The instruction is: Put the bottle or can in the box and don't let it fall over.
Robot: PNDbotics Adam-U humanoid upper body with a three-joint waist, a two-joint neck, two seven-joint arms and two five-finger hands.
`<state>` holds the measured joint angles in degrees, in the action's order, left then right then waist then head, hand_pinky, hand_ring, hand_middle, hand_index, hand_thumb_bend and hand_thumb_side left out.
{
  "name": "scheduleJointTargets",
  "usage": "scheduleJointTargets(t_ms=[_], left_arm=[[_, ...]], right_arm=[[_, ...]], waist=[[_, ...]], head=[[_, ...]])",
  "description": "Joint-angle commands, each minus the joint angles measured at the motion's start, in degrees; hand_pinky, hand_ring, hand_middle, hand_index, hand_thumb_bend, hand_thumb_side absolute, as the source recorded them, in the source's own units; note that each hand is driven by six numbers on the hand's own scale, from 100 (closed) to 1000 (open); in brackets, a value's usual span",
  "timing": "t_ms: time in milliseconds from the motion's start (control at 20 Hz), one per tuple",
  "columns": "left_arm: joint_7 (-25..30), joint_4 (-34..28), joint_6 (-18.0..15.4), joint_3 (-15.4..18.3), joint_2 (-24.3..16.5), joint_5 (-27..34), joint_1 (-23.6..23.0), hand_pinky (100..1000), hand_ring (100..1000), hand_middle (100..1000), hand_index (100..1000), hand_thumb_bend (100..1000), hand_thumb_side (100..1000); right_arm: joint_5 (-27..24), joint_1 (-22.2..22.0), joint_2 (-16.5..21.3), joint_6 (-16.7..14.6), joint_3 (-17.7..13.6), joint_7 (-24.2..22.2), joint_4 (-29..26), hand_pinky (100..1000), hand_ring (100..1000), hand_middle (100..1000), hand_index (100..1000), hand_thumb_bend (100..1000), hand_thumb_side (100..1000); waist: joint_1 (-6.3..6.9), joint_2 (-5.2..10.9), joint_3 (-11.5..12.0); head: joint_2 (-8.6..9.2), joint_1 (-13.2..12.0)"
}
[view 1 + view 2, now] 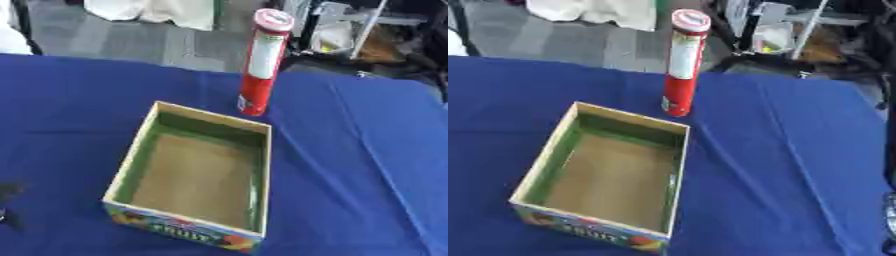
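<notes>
Can (262,62): tall, red with a white label and a red-rimmed lid, upright on the table (367,150), just beyond the box's far right corner.
Box (131,155): open-topped, green inside walls, brown floor, colourful print on the near side.
Left hand (7,205): dark shape at lower left edge, fingers impossible to make out.
Right hand (890,220): sliver at lower right edge, state unclear.

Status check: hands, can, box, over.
Left hand low at left edge, away from can. Can upright on table beyond box. Box empty, nothing between them.
</notes>
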<state>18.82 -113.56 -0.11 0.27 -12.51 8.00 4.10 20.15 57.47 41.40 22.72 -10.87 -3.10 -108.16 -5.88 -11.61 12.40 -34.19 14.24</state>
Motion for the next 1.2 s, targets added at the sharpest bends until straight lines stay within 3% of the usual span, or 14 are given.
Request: scheduleJointTargets(t_ms=[50, 550, 800, 850, 900, 1200], left_arm=[[0.05, -1.04, -0.12, 0.18, -0.42, 0.25, 0.64, 458, 779, 616, 613, 240, 851], [-0.02, -1.04, -0.17, 0.14, -0.38, 0.23, 0.84, 456, 779, 621, 617, 240, 850], [-0.02, -1.04, -0.31, 0.01, -0.31, 0.31, 1.04, 457, 780, 624, 621, 242, 851], [0.02, -1.04, -0.25, 0.0, -0.32, 0.28, 1.04, 457, 780, 624, 621, 242, 851], [0.03, -1.04, -0.21, 0.0, -0.31, 0.25, 1.05, 457, 779, 622, 621, 243, 850], [0.08, -1.04, 0.01, -0.03, -0.27, 0.32, 1.12, 455, 779, 621, 620, 245, 852]], right_arm=[[0.93, 1.12, 0.48, -0.36, -0.16, -0.64, 0.39, 891, 903, 897, 987, 100, 814], [3.15, 1.91, -2.2, -1.66, 0.7, -3.16, 2.67, 890, 903, 897, 985, 100, 844], [7.17, 2.74, -5.56, -3.96, 1.9, -7.4, 9.04, 892, 907, 904, 989, 100, 907], [8.63, 3.02, -6.19, -4.54, 1.97, -8.27, 10.78, 893, 907, 901, 989, 100, 799], [10.07, 3.27, -6.86, -5.07, 1.98, -9.18, 12.63, 894, 906, 904, 990, 100, 933], [17.01, 3.98, -9.63, -7.95, 1.24, -13.03, 21.88, 894, 906, 901, 990, 100, 1000]], waist=[[0.14, 0.67, 0.06], [-0.17, 0.51, 0.36], [-0.19, 0.55, 0.81], [-0.19, 0.56, 0.9], [-0.21, 0.58, 1.01], [-0.45, 0.59, 1.32]], head=[[-0.17, 0.21], [-0.08, 0.6], [0.06, 1.1], [0.07, 1.17], [0.05, 1.27], [0.24, 1.38]])
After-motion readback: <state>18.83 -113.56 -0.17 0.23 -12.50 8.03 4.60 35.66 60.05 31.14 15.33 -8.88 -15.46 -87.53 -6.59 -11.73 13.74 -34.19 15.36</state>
